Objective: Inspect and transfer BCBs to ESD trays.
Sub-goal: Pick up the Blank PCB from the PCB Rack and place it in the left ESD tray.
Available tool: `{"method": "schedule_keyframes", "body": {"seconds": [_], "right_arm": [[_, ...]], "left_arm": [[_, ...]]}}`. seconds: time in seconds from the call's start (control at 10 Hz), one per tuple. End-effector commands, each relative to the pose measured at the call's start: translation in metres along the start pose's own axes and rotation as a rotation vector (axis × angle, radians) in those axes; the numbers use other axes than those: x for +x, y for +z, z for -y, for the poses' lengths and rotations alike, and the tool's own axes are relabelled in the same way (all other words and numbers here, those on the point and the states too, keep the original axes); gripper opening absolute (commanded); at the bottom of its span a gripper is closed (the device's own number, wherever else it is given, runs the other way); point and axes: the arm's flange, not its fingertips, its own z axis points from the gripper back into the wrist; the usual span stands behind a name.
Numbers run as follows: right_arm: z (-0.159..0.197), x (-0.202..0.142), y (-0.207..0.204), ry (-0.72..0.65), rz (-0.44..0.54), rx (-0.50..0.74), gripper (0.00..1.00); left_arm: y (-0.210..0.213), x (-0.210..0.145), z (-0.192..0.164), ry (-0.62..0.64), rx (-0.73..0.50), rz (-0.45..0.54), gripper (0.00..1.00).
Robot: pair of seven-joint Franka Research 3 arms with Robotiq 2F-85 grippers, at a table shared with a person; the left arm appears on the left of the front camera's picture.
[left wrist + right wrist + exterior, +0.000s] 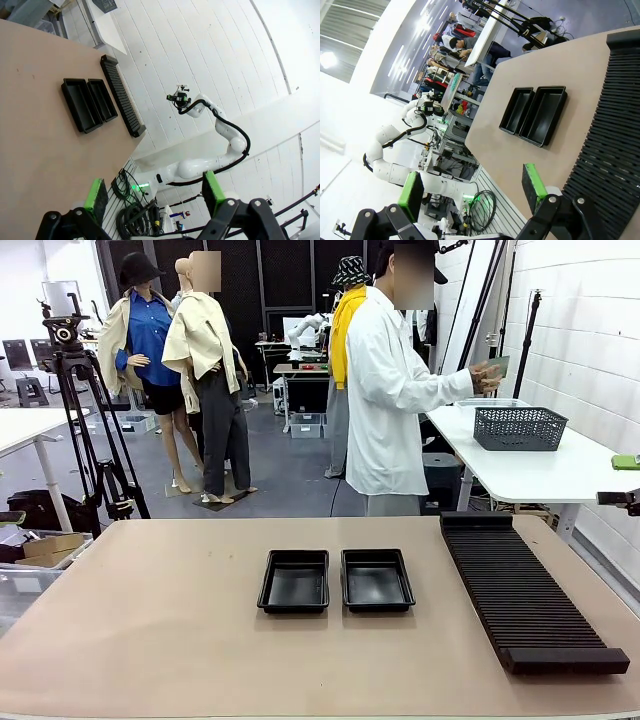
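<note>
Left tool [154, 192] wide, empty; right tool [472, 187] likewise. BCB [493, 368] in person's hand [483, 380], upper right of front frame, beyond tabletop [150, 620]; right tool judged nearer. Trays [266, 585] centre.

left gripper [154, 192]: black linkage body, silver pivot screws, bright green pads [95, 196]. right gripper [472, 189]: same build. right arm [227, 147], 4 o'clock in left wrist view: glossy white rounded links, black cable along it. person [385, 390]: white long-sleeved coat.
</note>
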Motion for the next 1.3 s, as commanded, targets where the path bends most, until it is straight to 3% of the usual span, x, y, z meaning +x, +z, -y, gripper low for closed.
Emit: {"method": "schedule_keyframes", "body": {"seconds": [0.0,1.2], "right_arm": [[0.0001,-0.0012,0.0007,-0.007,-0.005,0.004,1.0],[0.0001,-0.0012,0.0007,-0.007,-0.005,0.004,1.0]], "left_arm": [[0.0023,-0.0003,0.0007,0.005,0.011,-0.001,1.0],[0.0023,-0.0003,0.0007,0.005,0.011,-0.001,1.0]]}}
